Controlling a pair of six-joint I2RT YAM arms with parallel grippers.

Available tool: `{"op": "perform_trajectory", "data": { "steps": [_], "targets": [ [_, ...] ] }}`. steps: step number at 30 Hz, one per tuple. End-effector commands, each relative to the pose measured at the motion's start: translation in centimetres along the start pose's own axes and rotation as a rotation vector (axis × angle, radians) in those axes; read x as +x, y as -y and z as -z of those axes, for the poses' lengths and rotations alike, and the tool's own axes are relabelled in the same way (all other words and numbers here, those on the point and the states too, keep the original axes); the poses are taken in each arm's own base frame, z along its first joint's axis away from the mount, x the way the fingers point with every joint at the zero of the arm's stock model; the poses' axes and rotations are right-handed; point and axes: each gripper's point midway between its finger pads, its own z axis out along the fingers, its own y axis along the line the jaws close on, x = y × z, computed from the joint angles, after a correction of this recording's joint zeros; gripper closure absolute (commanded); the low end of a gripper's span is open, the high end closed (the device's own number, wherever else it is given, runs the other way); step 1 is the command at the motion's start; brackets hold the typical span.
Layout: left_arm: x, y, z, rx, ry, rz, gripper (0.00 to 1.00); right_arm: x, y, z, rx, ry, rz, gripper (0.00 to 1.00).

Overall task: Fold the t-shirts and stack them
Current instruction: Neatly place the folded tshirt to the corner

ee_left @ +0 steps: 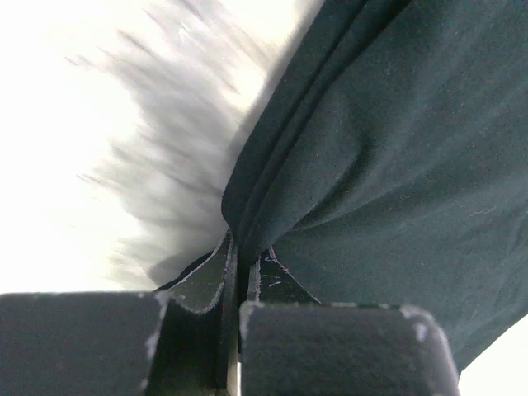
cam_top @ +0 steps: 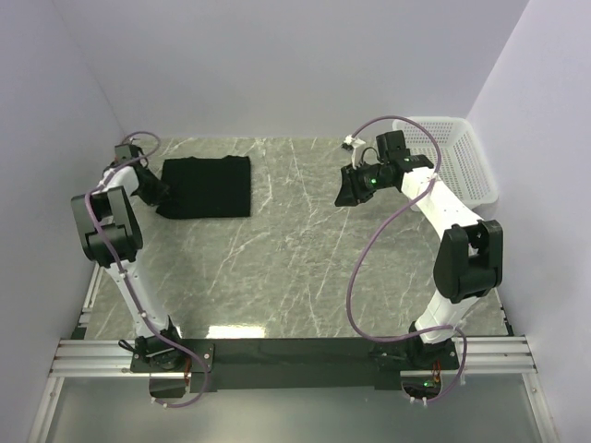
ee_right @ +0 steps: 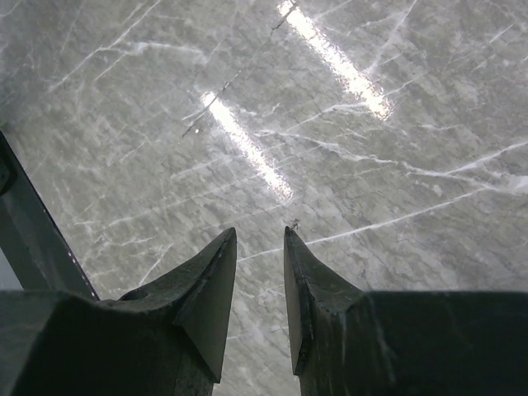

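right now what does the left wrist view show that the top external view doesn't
Only the left wrist view: the left pincer shut on a bunched edge of the black t-shirt. Only the top view: the shirt's whole folded shape at the table far left, the right pincer open above bare marble, a white basket at far right. Both: the t-shirt itself.

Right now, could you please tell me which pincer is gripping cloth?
The left pincer: it is shut on an edge of the black t-shirt, while the right pincer hangs open over the marble table, holding nothing.
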Motion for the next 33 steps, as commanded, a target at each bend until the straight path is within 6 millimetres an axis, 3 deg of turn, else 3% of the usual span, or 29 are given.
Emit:
{"op": "perform_trajectory", "data": {
  "steps": [1, 2, 5, 7, 8, 11, 16, 19, 21, 23, 25, 26, 27, 28, 29, 30, 31, 32, 33],
  "targets": [
    [-3.8, -3.1, 0.1, -0.101, 0.074, 0.021, 0.99, -1.3, -0.7, 1.2, -0.007, 0.057, 0.045, 0.63],
    [-4.3, -4.5, -0.3, -0.136, 0.075, 0.034, 0.99, -1.3, -0.7, 1.3, -0.007, 0.059, 0.043, 0.63],
    [-5.9, -6.1, -0.6, -0.179, 0.083, 0.046, 0.99, -1.2, -0.9, 1.3, -0.015, 0.058, 0.040, 0.63],
    [-7.7, -5.9, -0.3, -0.174, 0.105, 0.044, 0.99, -1.1, -1.0, 1.3, -0.016, 0.055, 0.037, 0.63],
    [-8.0, -6.8, -0.9, -0.212, 0.107, 0.046, 0.99, -1.0, -1.0, 1.3, -0.016, 0.054, 0.039, 0.63],
    [-9.2, -6.8, -1.2, -0.221, 0.109, 0.038, 0.96, -0.8, -0.9, 1.4, -0.012, 0.047, 0.040, 0.63],
    [-11.8, -5.5, 1.1, -0.196, 0.180, 0.027, 0.54, -0.5, -1.0, 1.8, 0.004, 0.039, 0.053, 0.63],
    [-14.2, -3.3, 5.6, -0.142, 0.294, 0.010, 0.34, -0.4, -0.9, 2.1, 0.024, 0.034, 0.073, 0.63],
    [-14.7, -2.7, 7.5, -0.128, 0.329, 0.003, 0.29, -0.4, -0.7, 2.2, 0.037, 0.032, 0.085, 0.62],
    [-15.7, -1.8, 10.6, -0.109, 0.392, -0.007, 0.28, -0.4, -0.6, 2.5, 0.054, 0.032, 0.100, 0.62],
    [-15.5, -1.7, 12.3, -0.110, 0.410, -0.016, 0.28, -0.4, -0.6, 2.9, 0.065, 0.034, 0.110, 0.62],
    [-15.8, -0.8, 14.9, -0.084, 0.456, -0.025, 0.28, -0.4, -0.4, 3.1, 0.078, 0.033, 0.120, 0.62],
    [-14.8, -1.1, 15.1, -0.083, 0.446, -0.029, 0.27, -0.4, -0.6, 3.2, 0.083, 0.034, 0.127, 0.63],
    [-14.8, -0.2, 18.5, -0.051, 0.509, -0.047, 0.26, -0.7, -0.8, 3.7, 0.094, 0.048, 0.148, 0.63],
    [-14.3, 0.3, 19.8, -0.023, 0.532, -0.060, 0.24, -0.4, -0.6, 3.8, 0.109, 0.045, 0.146, 0.63],
    [-12.9, -0.3, 19.5, -0.012, 0.532, -0.062, 0.18, -0.4, -0.6, 4.1, 0.121, 0.051, 0.154, 0.62],
    [-12.3, 0.7, 23.3, 0.038, 0.611, -0.073, 0.16, -0.8, -0.9, 4.7, 0.136, 0.070, 0.179, 0.62],
    [-11.5, 0.9, 24.4, 0.067, 0.634, -0.077, 0.12, -0.5, -0.8, 4.9, 0.147, 0.072, 0.179, 0.62],
    [-9.6, 0.7, 23.6, 0.104, 0.622, -0.082, 0.03, -0.4, -0.6, 5.2, 0.169, 0.077, 0.182, 0.62]
  ]
}}
